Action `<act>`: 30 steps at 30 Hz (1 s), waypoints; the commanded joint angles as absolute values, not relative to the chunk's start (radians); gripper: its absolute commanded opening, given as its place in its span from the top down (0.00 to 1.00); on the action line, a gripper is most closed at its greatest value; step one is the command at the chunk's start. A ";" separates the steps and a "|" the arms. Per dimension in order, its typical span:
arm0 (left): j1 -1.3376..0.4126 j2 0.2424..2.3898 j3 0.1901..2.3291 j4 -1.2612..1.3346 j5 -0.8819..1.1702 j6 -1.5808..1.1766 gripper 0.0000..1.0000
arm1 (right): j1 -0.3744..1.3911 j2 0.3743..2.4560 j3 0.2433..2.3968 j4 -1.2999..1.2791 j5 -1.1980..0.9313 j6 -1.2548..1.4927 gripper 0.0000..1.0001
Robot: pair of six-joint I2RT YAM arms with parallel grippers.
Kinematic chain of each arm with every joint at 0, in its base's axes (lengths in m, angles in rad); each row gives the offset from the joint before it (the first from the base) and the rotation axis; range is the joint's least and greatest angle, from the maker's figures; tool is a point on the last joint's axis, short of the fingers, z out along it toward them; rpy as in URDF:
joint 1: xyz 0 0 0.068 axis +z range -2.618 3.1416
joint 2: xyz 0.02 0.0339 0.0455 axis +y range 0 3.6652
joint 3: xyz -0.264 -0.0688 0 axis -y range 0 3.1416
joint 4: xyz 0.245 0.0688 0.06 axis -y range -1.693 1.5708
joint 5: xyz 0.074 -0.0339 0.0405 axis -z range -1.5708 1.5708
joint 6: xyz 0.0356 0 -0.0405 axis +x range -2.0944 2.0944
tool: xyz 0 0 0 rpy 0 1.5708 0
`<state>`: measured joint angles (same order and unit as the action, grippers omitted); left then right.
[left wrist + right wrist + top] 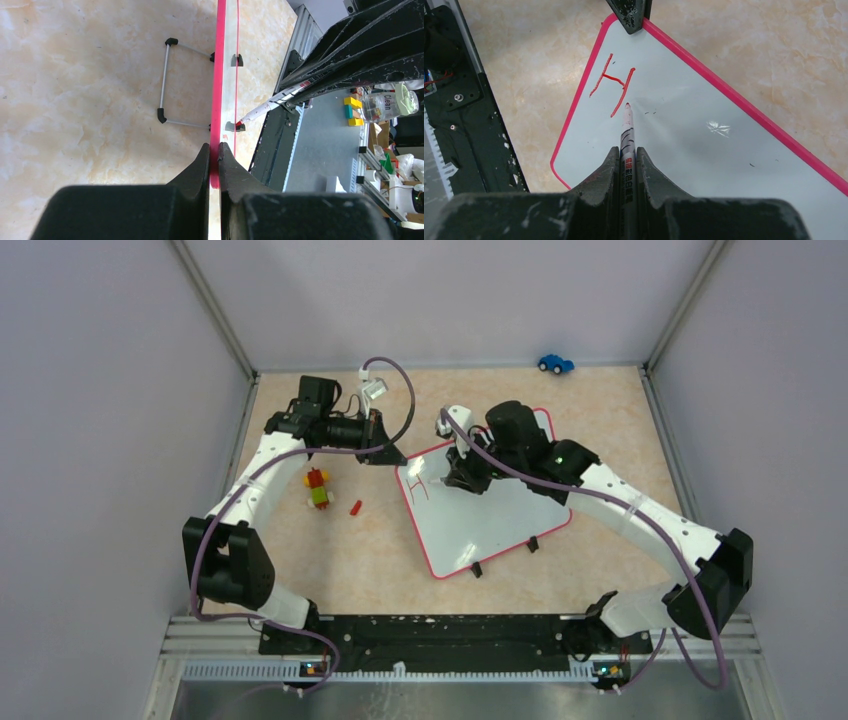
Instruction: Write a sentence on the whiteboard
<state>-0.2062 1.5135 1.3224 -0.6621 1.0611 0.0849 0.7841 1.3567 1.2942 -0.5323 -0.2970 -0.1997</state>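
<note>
L gripper [214,148] is clenched on the pink edge of the whiteboard [490,525], which is raised above the table [370,560], right of centre. R gripper [626,151] grasps a marker [627,125], tip on the board just beside a red "H", the only bit of the sentence [614,87] visible.

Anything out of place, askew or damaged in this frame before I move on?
Nothing looks spilled or broken. The whiteboard sits skewed above the table, its frame pinched by the left gripper; the right gripper holds a marker at a lone red H. Small dark specks dot the board.
</note>
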 commanded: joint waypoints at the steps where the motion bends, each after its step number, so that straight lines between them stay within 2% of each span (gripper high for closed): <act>1: -0.241 1.506 1.317 -0.686 1.046 0.110 1.00 | 0.778 1.335 1.310 -0.537 -0.327 -0.196 1.00; 30: -0.242 1.500 1.315 -0.686 1.043 0.110 1.00 | 0.778 1.357 1.316 -0.507 -0.242 -0.179 1.00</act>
<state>-0.2111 1.5085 1.3224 -0.6624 1.0569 0.0849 0.7841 1.3571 1.2942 -0.5392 -0.2802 -0.1970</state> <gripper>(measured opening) 0.093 0.094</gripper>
